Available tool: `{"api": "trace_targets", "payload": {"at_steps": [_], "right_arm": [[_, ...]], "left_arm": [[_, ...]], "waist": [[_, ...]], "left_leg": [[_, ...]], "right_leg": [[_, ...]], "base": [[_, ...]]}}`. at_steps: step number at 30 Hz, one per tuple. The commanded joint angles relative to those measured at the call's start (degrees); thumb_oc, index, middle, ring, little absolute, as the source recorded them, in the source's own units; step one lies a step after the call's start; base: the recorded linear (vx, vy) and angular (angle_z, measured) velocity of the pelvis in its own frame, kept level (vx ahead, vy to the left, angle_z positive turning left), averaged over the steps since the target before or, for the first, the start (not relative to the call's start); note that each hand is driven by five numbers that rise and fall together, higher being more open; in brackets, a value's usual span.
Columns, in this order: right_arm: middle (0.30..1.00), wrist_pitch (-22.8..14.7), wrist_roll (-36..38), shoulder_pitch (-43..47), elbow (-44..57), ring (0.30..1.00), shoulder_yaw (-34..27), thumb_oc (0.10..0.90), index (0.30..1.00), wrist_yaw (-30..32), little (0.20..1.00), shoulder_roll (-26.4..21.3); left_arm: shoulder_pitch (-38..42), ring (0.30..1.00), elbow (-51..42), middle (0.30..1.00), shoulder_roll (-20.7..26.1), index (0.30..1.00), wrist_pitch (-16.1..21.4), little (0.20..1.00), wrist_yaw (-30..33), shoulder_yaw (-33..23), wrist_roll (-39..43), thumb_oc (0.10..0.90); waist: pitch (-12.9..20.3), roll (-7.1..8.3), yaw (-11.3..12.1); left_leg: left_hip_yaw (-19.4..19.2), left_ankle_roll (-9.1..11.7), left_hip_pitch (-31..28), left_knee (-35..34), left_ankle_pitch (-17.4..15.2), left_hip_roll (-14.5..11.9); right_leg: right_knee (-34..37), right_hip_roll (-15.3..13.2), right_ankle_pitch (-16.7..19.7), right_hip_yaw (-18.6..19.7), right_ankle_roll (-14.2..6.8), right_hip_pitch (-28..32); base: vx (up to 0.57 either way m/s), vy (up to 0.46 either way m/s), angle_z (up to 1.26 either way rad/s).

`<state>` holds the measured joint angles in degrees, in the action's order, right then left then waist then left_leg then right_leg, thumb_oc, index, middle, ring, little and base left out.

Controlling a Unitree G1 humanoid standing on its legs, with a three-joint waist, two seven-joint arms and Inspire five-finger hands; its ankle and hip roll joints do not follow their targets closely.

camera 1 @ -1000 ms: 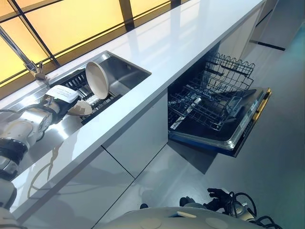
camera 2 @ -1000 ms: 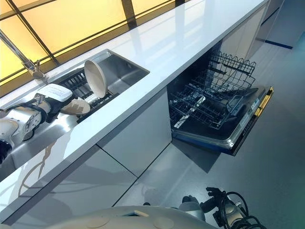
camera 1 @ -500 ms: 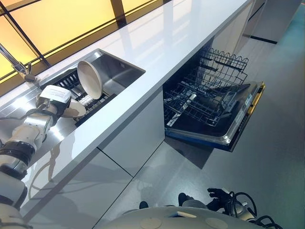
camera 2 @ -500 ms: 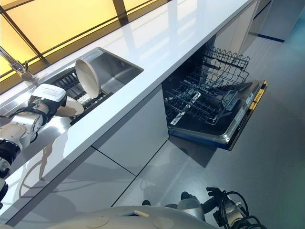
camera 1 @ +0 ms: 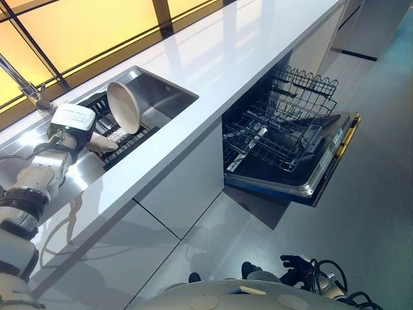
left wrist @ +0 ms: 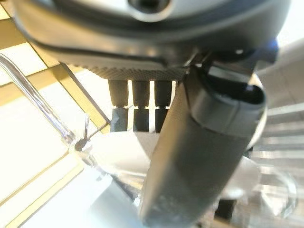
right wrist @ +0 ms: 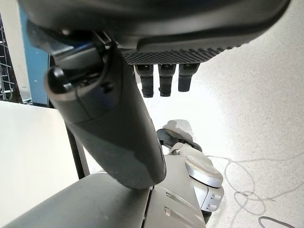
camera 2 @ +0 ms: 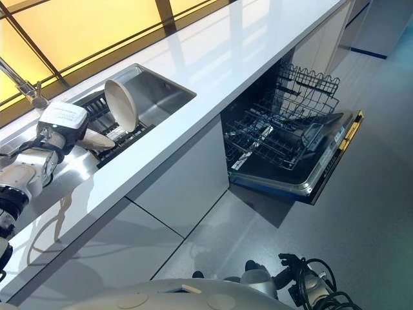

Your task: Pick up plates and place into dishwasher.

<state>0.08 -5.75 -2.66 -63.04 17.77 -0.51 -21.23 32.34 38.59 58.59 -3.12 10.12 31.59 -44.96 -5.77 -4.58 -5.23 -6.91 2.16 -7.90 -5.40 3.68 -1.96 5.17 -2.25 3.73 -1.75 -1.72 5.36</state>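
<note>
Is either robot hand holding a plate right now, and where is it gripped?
The left robot hand is at a flat plate in the sink rack; a grip can't be confirmed. The right robot hand holds nothing.

A long white countertop [camera 1: 245,58] runs beneath amber-lit windows [camera 1: 84,29], above grey floor [camera 1: 368,213].

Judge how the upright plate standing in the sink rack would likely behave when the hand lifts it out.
The plate looks like rigid glazed ceramic, so it would probably keep its shape but could chip against the steel sink. It stands on edge, tilted, in the dark rack, so a nudge may tip it. Its smooth surface may slip in the left hand.
</note>
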Motion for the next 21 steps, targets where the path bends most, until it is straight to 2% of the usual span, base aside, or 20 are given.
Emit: {"api": "trace_targets", "payload": {"at_steps": [1, 5, 11, 14, 20, 21], "right_arm": [[0.9, -2.79, -0.67, 1.68, -1.03, 0.9, 1.47, 0.8, 0.9, 0.28, 0.9, -1.27], [0.9, -2.81, -0.72, 1.57, -0.8, 0.9, 1.41, 0.8, 0.9, 0.17, 0.9, -0.82], [0.9, -2.7, -0.33, 1.5, -0.29, 0.9, 1.55, 0.8, 0.9, 0.47, 0.9, -0.21], [0.9, -3.91, 1.15, 1.36, 0.52, 0.9, 1.45, 0.8, 0.9, 0.96, 0.9, 0.06], [0.9, -7.72, 9.44, 1.06, 8.06, 0.9, -0.75, 0.8, 0.9, 2.8, 0.9, 0.38], [0.9, -7.2, 11.52, 0.94, 11.08, 0.9, -1.42, 0.8, 0.9, 2.2, 0.9, 0.28]], "left_arm": [[14.7, 0.319, -2.31, 0.319, 9.06, 0.319, -1.26, 0.222, 9.01, -6.73, 5.34, 0.122], [14.62, 0.378, -5.93, 0.378, 11.05, 0.378, 0.9, 0.291, 10.26, -8.62, 6.87, 0.191], [15.47, 0.366, -10.02, 0.366, 13.13, 0.366, 1.81, 0.277, 12.43, -10.72, 12.4, 0.177], [15.42, 0.375, -11.6, 0.375, 13.86, 0.375, 2.82, 0.288, 13.85, -12.22, 14.99, 0.188], [10.88, 0.427, -17.05, 0.427, 15.31, 0.427, 3.21, 0.348, 16.0, -19.36, 18.61, 0.248], [9.89, 0.427, -17.92, 0.427, 15.44, 0.427, 3.51, 0.348, 16.37, -20.41, 19.32, 0.248]], "waist": [[1.0, -0.03, 0.38], [1.58, 0.16, 1.04], [2.4, 0.34, 1.71], [2.68, 0.55, 2.09], [3.13, 1.06, 2.61], [3.13, 1.2, 2.67]], "left_leg": [[0.01, -2.8, 0.04, 1.66, -6.74, 4.32], [0.5, -2.66, -0.33, 1.36, -6.77, 4.25], [0.92, -2.55, -0.62, 1.14, -6.81, 4.17], [1.06, -2.49, -0.69, 1.15, -6.82, 4.1], [1.25, -2.47, -0.88, 1.18, -6.95, 3.94], [1.28, -2.47, -0.89, 1.17, -6.95, 3.9]], "right_leg": [[-1.95, -0.17, -3.16, -1.15, -3.92, -0.14], [-1.97, -0.2, -3.44, -1.63, -3.87, 0.24], [-1.83, -0.32, -3.6, -2.1, -3.82, 0.71], [-1.73, -0.4, -3.63, -2.3, -3.8, 0.93], [-1.48, -0.42, -3.43, -2.16, -3.71, 1.1], [-1.42, -0.41, -3.36, -2.11, -3.71, 1.09]], "base": [[0.0, 0.0, 0.0], [-0.02, -0.012, 0.04], [-0.04, -0.012, 0.05], [-0.04, -0.013, 0.04], [-0.04, -0.012, 0.03], [-0.04, -0.015, 0.01]]}}
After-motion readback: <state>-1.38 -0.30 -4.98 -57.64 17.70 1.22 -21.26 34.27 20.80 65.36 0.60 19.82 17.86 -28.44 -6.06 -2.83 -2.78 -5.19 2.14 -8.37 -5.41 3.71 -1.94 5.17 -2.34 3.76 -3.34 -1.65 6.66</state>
